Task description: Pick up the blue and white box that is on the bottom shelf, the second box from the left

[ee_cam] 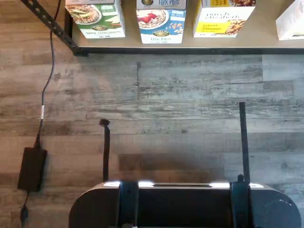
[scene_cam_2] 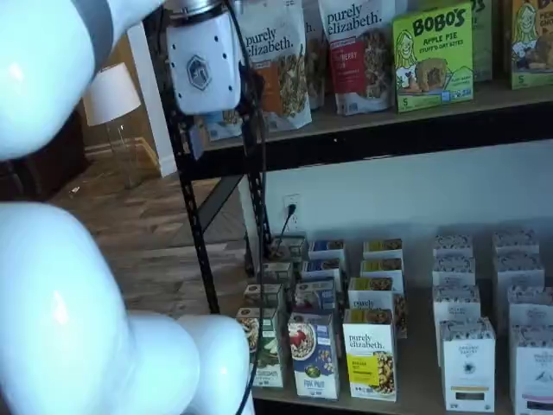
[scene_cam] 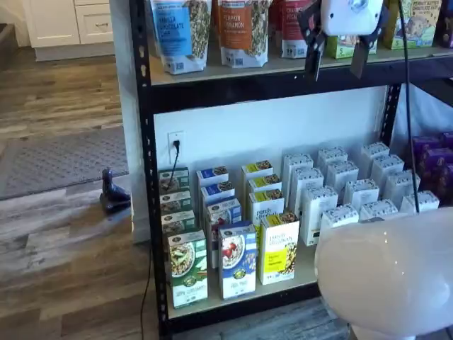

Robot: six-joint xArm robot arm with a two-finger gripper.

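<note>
Blue and white box (scene_cam: 237, 259) stands front row on bottom shelf (scene_cam: 306, 275), btwn green and yellow cartons. Prob light, thin card, crushable; grip narrow sides. Gripper (scene_cam: 338, 57) high above, fingers spread, empty.

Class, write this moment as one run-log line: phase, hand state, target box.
phase: start, no approach | hand: open, empty, up by top shelf | blue box: untouched, front row of bottom shelf, between green box and yellow box
</note>
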